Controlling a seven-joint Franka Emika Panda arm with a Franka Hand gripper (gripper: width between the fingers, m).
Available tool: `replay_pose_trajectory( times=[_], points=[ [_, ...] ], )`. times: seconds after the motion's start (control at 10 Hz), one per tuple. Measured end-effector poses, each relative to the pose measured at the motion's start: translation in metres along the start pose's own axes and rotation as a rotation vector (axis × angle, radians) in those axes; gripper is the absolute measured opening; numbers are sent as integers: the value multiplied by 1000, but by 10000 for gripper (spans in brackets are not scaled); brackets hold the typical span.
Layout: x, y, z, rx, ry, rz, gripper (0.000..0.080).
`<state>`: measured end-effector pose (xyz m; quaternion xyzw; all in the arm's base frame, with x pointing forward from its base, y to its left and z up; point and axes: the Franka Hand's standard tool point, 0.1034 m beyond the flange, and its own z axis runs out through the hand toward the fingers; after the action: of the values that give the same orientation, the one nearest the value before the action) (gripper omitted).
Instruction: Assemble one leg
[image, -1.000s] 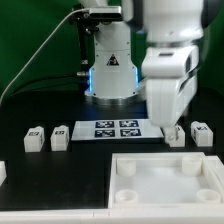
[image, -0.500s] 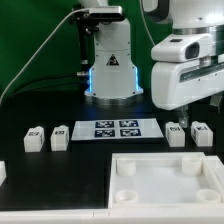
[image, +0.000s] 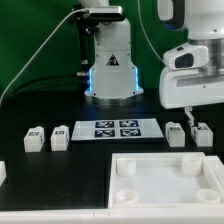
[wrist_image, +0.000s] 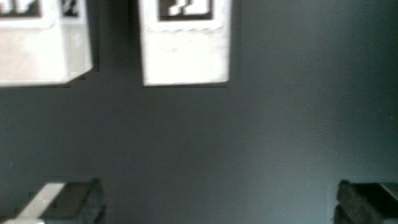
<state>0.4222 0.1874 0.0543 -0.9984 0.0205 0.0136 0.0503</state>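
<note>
Four small white legs with tags lie on the black table: two at the exterior view's left (image: 35, 138) (image: 59, 136) and two at its right (image: 177, 134) (image: 201, 134). My gripper (image: 197, 116) hangs above the right pair, clear of them, open and empty. In the wrist view two legs (wrist_image: 187, 45) (wrist_image: 39, 45) lie side by side ahead of the gripper (wrist_image: 217, 205), whose dark fingers (wrist_image: 63, 200) stand wide apart with only bare table between them.
The marker board (image: 118, 128) lies between the two pairs of legs. A large white square tray-like part with corner sockets (image: 150, 162) sits at the front. The robot base (image: 108, 65) stands behind.
My gripper has risen from low over the right pair of legs and shifted toward the exterior view's right. It carries nothing. The legs have not moved.
</note>
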Motion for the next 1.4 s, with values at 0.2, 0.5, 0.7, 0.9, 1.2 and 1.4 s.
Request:
replay_pose_trajectory(
  times=[0.2,0.5,0.7,0.9,1.2,1.4],
  points=[
    [2,2,-1,-6,-23,-11,649],
    [-8,5,-2,-43,-338,53,649],
    [-12,-1,3,-69,-542,51,649],
    [-15,6,4,-64,-667,8,649],
    [-11,4,9,-64,-729,10,649],
    [-24,2,26,-79,-752,18,649]
  ],
)
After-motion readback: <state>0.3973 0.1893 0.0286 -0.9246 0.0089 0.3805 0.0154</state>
